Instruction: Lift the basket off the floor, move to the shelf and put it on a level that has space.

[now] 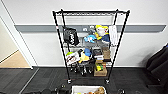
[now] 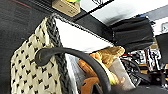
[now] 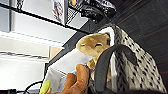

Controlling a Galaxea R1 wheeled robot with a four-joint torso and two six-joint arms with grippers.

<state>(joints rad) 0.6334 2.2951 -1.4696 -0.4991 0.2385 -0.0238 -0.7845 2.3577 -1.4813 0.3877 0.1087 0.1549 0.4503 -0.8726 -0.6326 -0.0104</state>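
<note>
I see the basket (image 1: 88,89) at the near edge of the head view, directly in front of the shelf (image 1: 90,45), with soft toys (image 1: 98,90) showing inside it. In the left wrist view its woven wall (image 2: 30,72) and dark rim (image 2: 56,47) sit right at the camera, with a dark loop handle (image 2: 75,56) arching across; the right wrist view shows the opposite handle (image 3: 107,62) and a tan plush (image 3: 92,45) poking above the rim. I cannot tell whether either gripper is closed on a handle, since the fingers are not visible. The top level (image 1: 90,12) looks bare, while the lower tiers are crowded. My judgement is that both sides must rise evenly so the toys stay in, and the basket must clear the post tips before it goes in over the top level from the near side.
</note>
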